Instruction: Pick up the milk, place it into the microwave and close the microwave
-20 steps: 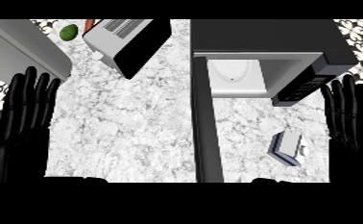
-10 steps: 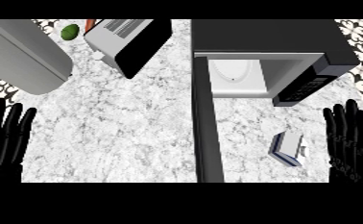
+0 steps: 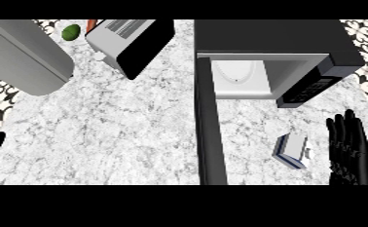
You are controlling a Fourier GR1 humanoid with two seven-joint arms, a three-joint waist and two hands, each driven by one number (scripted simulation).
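So the milk (image 3: 292, 151) is sitting on the desk (image 3: 129, 133), down toward the near right corner. It's a small white and blue carton, looks like it's lying tilted rather than square to the edges. Nothing is holding it.

The right hand (image 3: 345, 149) is by the desk's right edge, just beside the carton but not touching, there's a strip of marble between them. Its fingers (image 3: 350, 123) are straight and close together, pointing at the far edge, with nothing in them.

Of the left hand (image 3: 1, 139) I only get a black sliver at the desk's left edge, so I can't tell how its fingers stand.

The microwave (image 3: 273, 36) is at the far right corner, and its door (image 3: 208, 133) is wide open, seen edge-on as a dark strip running all the way to the near edge. Inside is white with a round plate (image 3: 239, 71), and the button panel (image 3: 314, 85) is on its right side. The milk lies between the door and the right hand, in front of the panel.

Along the far edge there's a toaster (image 3: 129, 38), with 1 green round thing (image 3: 70, 32) left of it. A big grey shape (image 3: 32, 58) is in the far left corner, no idea what it is.
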